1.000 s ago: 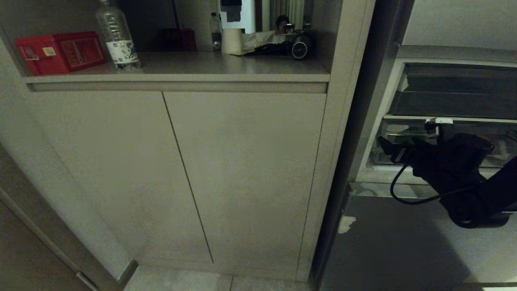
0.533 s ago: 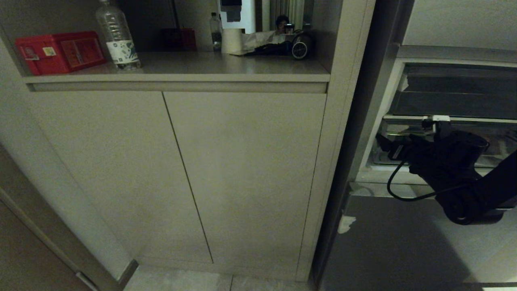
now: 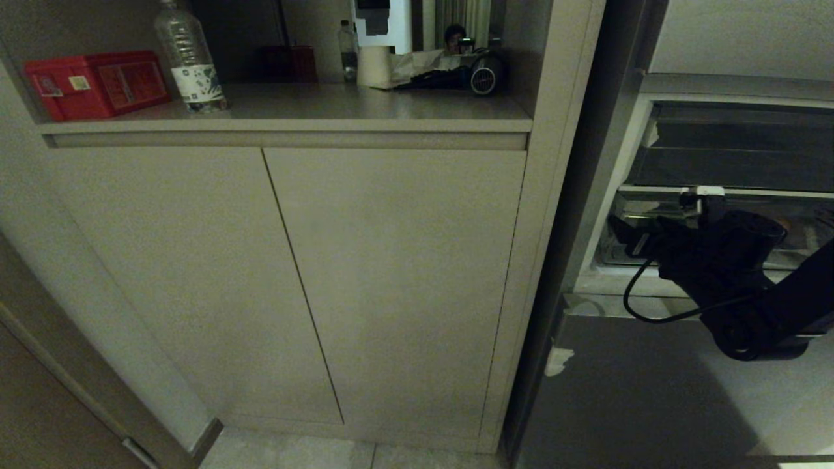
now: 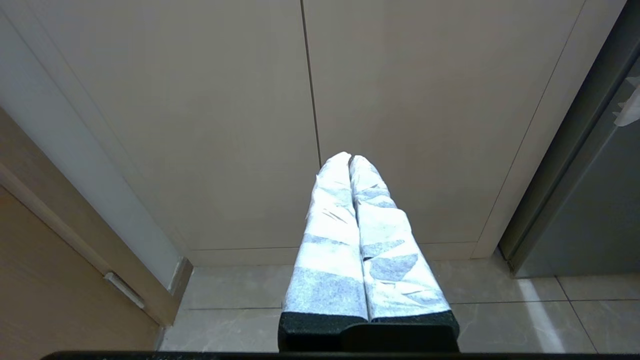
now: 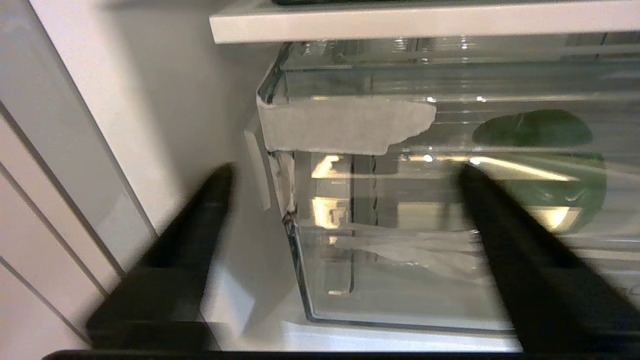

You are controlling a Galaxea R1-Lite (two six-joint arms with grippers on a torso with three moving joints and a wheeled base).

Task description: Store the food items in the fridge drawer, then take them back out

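Right gripper (image 5: 345, 220) at taped front corner of drawer (image 5: 400, 280), fingers spread wide, holding nothing. Green item (image 5: 545, 150) visible through clear wall. Drawer looks shut; which stage, cannot tell. Left gripper (image 4: 350, 160) parked, fingers pressed together, empty.

Closed left end effector (image 4: 350, 162) before cabinet doors (image 4: 225, 125)

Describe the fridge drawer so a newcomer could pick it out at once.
Look inside the open fridge to the right of the beige cabinet, just under the white shelf. The fridge drawer is the clear plastic tray that the open right gripper faces. A torn whitish tape patch on its front corner marks it out.
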